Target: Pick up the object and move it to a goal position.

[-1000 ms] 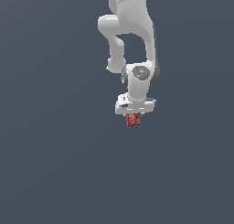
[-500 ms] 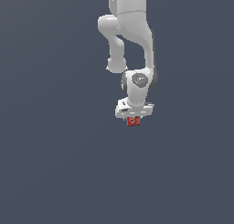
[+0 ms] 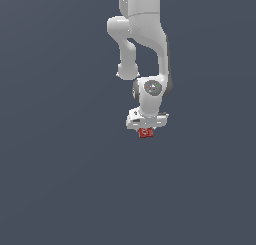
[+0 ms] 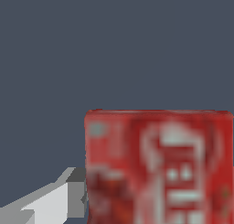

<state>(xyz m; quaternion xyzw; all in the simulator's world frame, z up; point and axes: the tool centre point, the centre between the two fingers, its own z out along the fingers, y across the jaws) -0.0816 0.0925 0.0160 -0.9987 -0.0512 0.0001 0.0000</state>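
Exterior view, claw (image 3: 146, 130) gripping red box (image 3: 146, 133), arm barely moved since earlier

box (image 3: 145, 133) directly under gripper (image 3: 146, 129), between jaws

A red box (image 4: 157, 168) with blurred white lettering is seen close up, touched at one side by a grey finger (image 4: 55, 202).

Small red box (image 3: 146, 133) with blurred white lettering and markings on its face (image 4: 157, 166). Rectangular, narrower than the white hand above it. Sits directly beneath that hand in the exterior view, partly tucked under it. Fills much of the wrist view, face toward the camera, edges roughly square.
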